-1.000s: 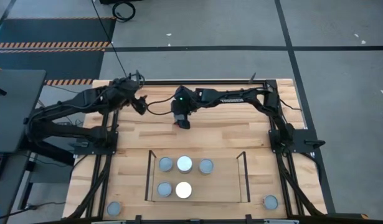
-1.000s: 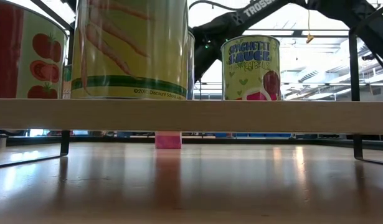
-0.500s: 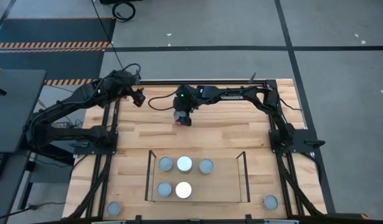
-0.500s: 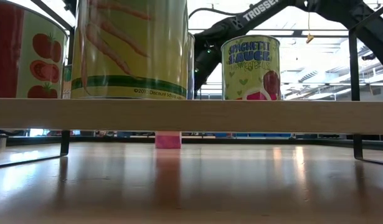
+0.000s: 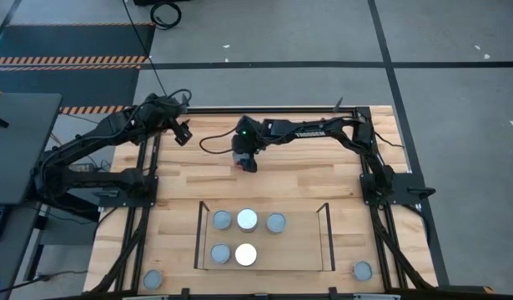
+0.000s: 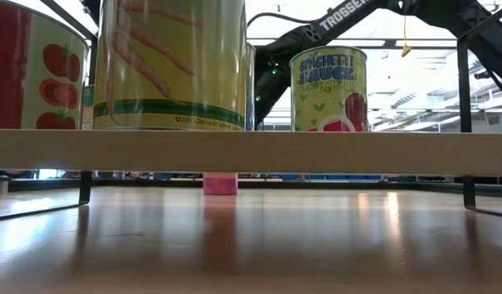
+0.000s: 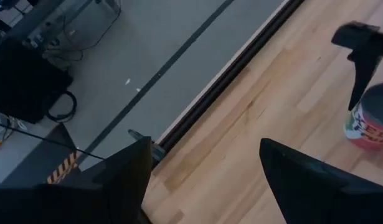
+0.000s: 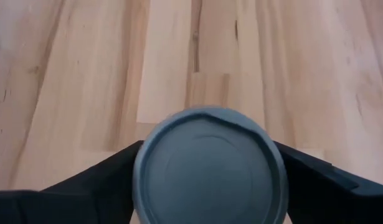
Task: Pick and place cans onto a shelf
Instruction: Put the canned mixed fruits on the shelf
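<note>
the tabletop [image 5: 339,171] is the biggest thing under me, pale jointed planks with a long straight grain, smooth enough to throw a sheen in the low view. on it stands the shelf [image 5: 299,252], a flat light-wood board with thin dark metal uprights at both short ends, and five cans sit on it in two rows, among them a carrot-label can [image 6: 173,65] and a spaghetti sauce can [image 6: 329,90], all glossy printed cylinders. two more cans stand off the shelf at the near corners of the table, one on the left [image 5: 153,279] and one on the right [image 5: 362,271]. my right gripper [image 8: 208,180] is out over the far middle of the table, fingers closing around the grey-topped can [image 8: 209,167] standing there, its lid a dull round disc with a raised rim. my left gripper [image 7: 200,171] hangs spread and empty near the far left edge. the risk i judge: slick metal walls could slip in my pinch, and the back row is crowded, so coming down carelessly could knock a neighbour or catch an upright.
</note>
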You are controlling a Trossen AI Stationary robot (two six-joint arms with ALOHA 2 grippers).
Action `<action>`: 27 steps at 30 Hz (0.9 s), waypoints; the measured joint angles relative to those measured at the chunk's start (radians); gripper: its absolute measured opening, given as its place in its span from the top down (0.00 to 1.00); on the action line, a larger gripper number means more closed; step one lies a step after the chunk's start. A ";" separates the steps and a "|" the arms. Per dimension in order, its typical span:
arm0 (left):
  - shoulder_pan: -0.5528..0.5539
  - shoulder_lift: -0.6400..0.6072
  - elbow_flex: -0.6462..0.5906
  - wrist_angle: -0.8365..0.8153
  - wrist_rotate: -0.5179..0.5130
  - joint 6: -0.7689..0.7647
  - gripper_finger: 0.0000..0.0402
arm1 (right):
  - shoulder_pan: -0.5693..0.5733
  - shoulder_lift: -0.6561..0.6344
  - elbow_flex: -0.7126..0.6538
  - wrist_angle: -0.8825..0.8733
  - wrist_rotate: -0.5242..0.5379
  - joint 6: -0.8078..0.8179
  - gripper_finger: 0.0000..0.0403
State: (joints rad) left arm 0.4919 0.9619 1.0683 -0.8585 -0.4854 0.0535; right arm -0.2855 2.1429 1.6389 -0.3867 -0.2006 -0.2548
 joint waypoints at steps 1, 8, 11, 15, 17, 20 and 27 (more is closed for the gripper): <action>0.000 0.000 0.000 0.000 0.000 0.003 0.25 | 0.001 0.000 0.014 -0.020 0.000 -0.006 0.21; -0.002 0.000 0.000 0.002 0.000 0.004 0.25 | 0.044 -0.066 0.185 -0.282 -0.042 -0.011 0.28; -0.002 0.000 0.000 0.005 0.000 0.004 0.25 | 0.084 -0.115 0.247 -0.362 -0.081 -0.025 0.28; -0.002 0.000 0.000 0.022 0.000 0.004 0.25 | 0.178 -0.199 0.315 -0.483 -0.141 -0.158 0.27; -0.002 0.000 0.000 0.031 0.000 0.003 0.25 | 0.240 -0.242 0.331 -0.541 -0.160 -0.273 0.27; -0.002 0.000 0.000 0.038 0.001 0.003 0.25 | 0.343 -0.282 0.332 -0.573 -0.162 -0.341 0.27; -0.002 0.000 0.000 0.037 0.001 0.003 0.25 | 0.542 -0.254 0.326 -0.574 -0.167 -0.353 0.26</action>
State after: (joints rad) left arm 0.4900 0.9619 1.0683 -0.8219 -0.4847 0.0563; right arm 0.2568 1.8888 1.9645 -0.9607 -0.3679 -0.6076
